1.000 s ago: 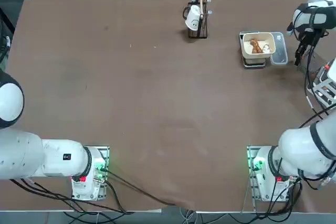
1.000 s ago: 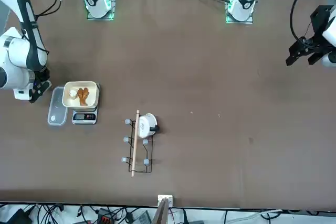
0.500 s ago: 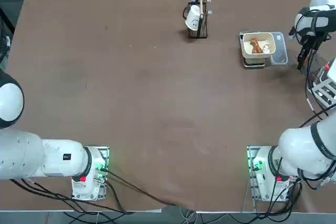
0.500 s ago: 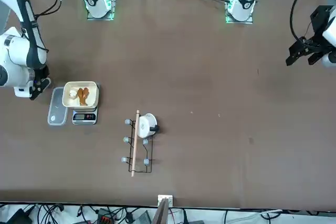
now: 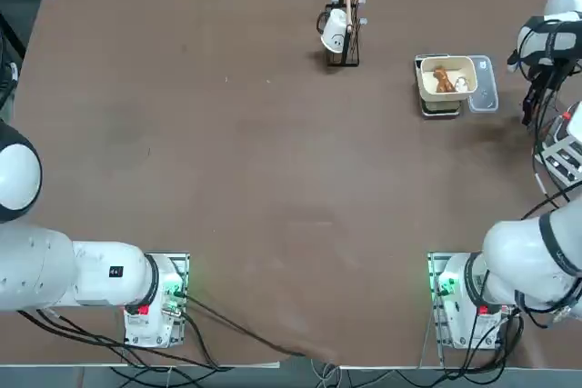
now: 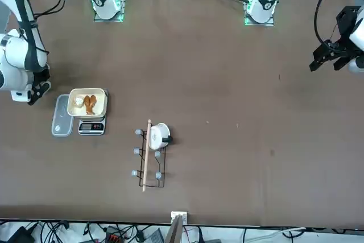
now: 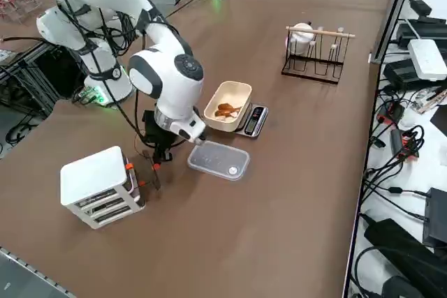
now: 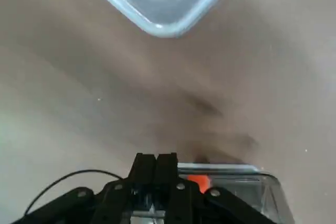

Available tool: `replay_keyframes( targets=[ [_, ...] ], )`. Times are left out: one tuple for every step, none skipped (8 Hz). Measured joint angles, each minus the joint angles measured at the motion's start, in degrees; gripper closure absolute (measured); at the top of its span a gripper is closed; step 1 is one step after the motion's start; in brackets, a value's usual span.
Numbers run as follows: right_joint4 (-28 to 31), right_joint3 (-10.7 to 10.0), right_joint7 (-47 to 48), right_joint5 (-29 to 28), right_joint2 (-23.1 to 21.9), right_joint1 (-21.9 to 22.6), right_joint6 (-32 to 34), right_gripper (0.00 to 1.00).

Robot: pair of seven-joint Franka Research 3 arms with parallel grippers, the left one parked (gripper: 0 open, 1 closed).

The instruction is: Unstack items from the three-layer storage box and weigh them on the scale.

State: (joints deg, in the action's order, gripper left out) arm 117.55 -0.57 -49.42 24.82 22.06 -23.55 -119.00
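The right end effector (image 7: 155,172) has drawn back from the scale (image 7: 250,119) over the last second and now hangs low between the clear plate (image 7: 218,160) and the storage box (image 7: 100,186), its fingers clenched together on nothing. The brown and white items (image 7: 225,110) lie in the cream tray (image 7: 218,98) on the scale, so weighing looks underway; the box probably comes next. The cup stand (image 7: 314,54) with its white cup (image 7: 302,33) stands far off on the counter (image 7: 293,193), well apart. Nothing blocks the way.

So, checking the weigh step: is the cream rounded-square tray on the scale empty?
No: the cream tray holds a brown lumpy piece, and the top view shows a small white piece beside it.
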Motion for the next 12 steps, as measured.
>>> replay_keyframes(
  targets=[
    [0.1,0.0,0.0,0.6,0.0,-0.5,0.0,0.98],
    [0.2,0.0,0.0,1.4,0.0,-1.0,0.1,0.98],
    [0.3,0.0,0.0,1.8,0.0,-1.8,0.1,0.98],
    [0.3,0.0,0.0,2.1,0.0,-2.5,0.2,0.98],
    [0.4,-0.1,0.0,2.8,0.0,-3.0,0.4,0.98],
    [0.4,-0.1,0.0,3.4,0.0,-3.4,0.5,0.98],
    [0.4,-0.1,0.0,3.6,0.0,-3.7,0.7,0.98],
    [0.4,0.0,0.0,3.7,0.0,-3.8,0.8,0.98],
    [0.4,0.0,0.0,4.1,0.0,-4.0,1.0,0.98],
    [0.4,0.0,0.0,4.6,0.0,-4.5,1.3,0.98],
    [0.4,0.1,0.0,4.6,0.0,-4.8,1.3,0.98],
    [0.4,0.1,0.0,4.6,0.0,-4.8,1.3,0.98]
  ],
)
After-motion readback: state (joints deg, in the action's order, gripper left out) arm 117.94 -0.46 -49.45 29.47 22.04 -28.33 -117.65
